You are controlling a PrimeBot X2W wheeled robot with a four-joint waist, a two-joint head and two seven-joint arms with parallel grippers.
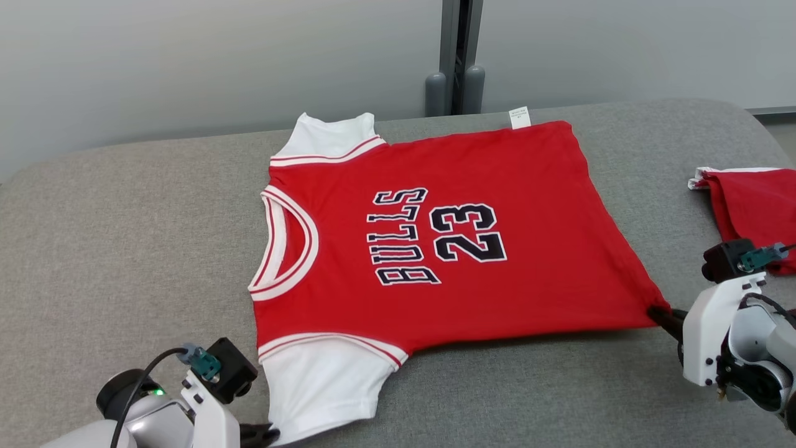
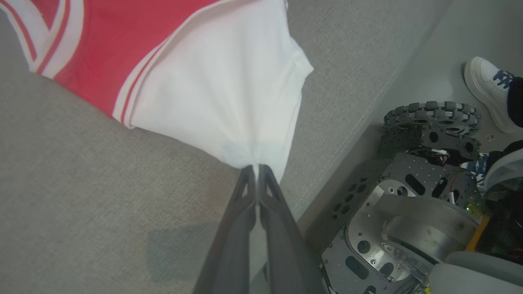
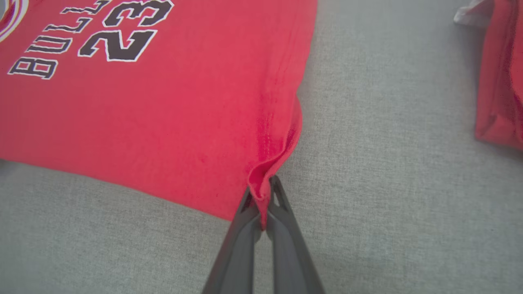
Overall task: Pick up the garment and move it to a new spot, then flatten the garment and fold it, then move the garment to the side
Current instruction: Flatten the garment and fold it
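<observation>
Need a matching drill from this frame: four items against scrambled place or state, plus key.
Items:
1. left hand
2. right hand
3. label
4. second garment

Place or state:
a. shut on the red hem corner
b. at the far edge of the jersey
c. shut on the white sleeve
d. lying apart, right of the jersey

Pairs: 1-c, 2-a, 3-b, 4-d

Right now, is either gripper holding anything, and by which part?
Both hold the jersey: the left gripper is shut on the edge of the white sleeve, the right gripper on the near hem corner.
</observation>
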